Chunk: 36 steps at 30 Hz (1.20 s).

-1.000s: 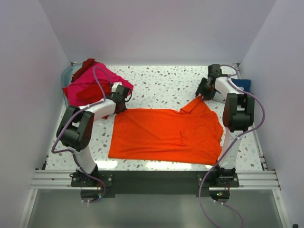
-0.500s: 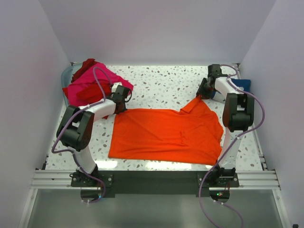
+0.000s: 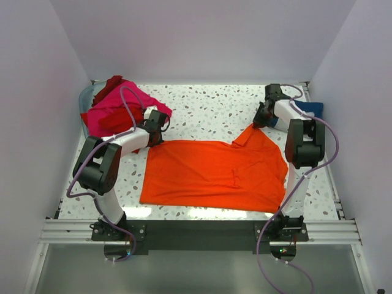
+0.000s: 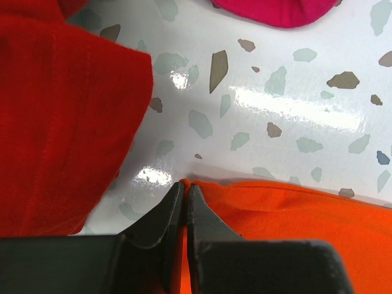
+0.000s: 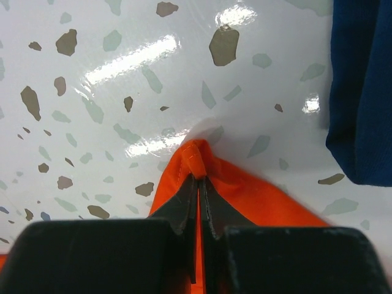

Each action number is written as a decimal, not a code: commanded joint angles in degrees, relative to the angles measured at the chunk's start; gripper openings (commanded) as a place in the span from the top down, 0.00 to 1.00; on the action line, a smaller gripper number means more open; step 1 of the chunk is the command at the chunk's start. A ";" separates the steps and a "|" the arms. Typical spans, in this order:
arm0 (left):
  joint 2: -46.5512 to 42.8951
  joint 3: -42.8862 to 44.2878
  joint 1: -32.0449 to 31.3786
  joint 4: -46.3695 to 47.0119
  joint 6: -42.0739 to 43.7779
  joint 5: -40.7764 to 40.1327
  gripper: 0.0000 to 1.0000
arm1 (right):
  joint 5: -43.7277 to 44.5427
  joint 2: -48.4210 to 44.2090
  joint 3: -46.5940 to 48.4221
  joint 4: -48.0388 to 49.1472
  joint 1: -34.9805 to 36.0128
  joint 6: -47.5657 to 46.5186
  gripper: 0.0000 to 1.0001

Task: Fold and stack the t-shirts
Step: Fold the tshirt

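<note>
The bright orange cloth t-shirt (image 3: 214, 174) lies spread flat on the speckled white bench (image 3: 208, 104), reaching from mid-bench to its near edge, with its near side already folded in. The left gripper (image 4: 185, 190) is clamped on its far-left corner and the right gripper (image 5: 199, 177) is pinched tight on its far-right tip, which is raised slightly. This looks like the start of a further fold.

The hot pink t-shirt (image 3: 101, 116) and the red t-shirt (image 3: 113, 86) lie heaped and unfolded at the far-left corner, so most of the work remains. The red cloth lies just beside the left jaws and could get dragged along. A navy blue cloth (image 5: 361, 92) lies at the far-right edge, near the right gripper. Whether it is folded cannot be told.
</note>
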 commanded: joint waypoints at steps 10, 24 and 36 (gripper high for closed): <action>-0.48 0.60 0.64 1.51 0.55 0.12 1.00 | 1.13 -6.54 1.01 -0.60 0.59 -1.58 1.00; -2.76 -0.36 0.64 3.88 2.40 0.21 1.00 | 1.93 -24.45 -14.61 -1.75 0.50 -2.11 1.00; -6.28 -5.46 0.64 7.83 2.93 0.30 1.00 | 2.98 -45.03 -26.75 -9.82 1.21 -3.51 1.00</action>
